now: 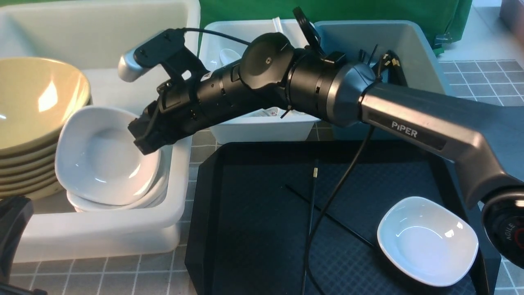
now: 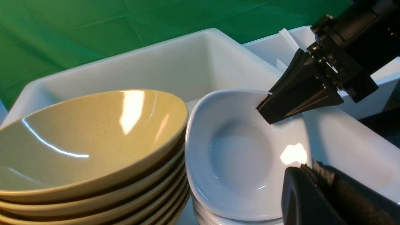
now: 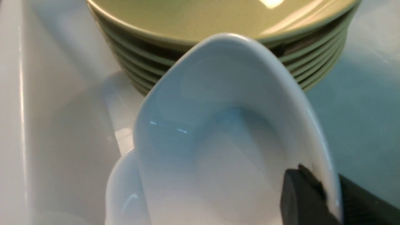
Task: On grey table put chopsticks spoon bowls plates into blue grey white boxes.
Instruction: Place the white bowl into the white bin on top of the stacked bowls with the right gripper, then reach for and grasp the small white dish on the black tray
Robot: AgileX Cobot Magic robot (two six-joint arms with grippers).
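My right gripper reaches across into the large off-white box and is shut on the rim of a tilted white bowl. That bowl rests on a stack of white bowls beside a stack of tan bowls. The grip shows in the right wrist view, with one finger on either side of the bowl. My left gripper is shut and empty, near the same bowl. Another white bowl and two chopsticks lie on the black tray.
The small white box holds a spoon. The blue-grey box holds chopsticks with gold bands. My right arm spans both small boxes and the tray. The grey table shows at the far right.
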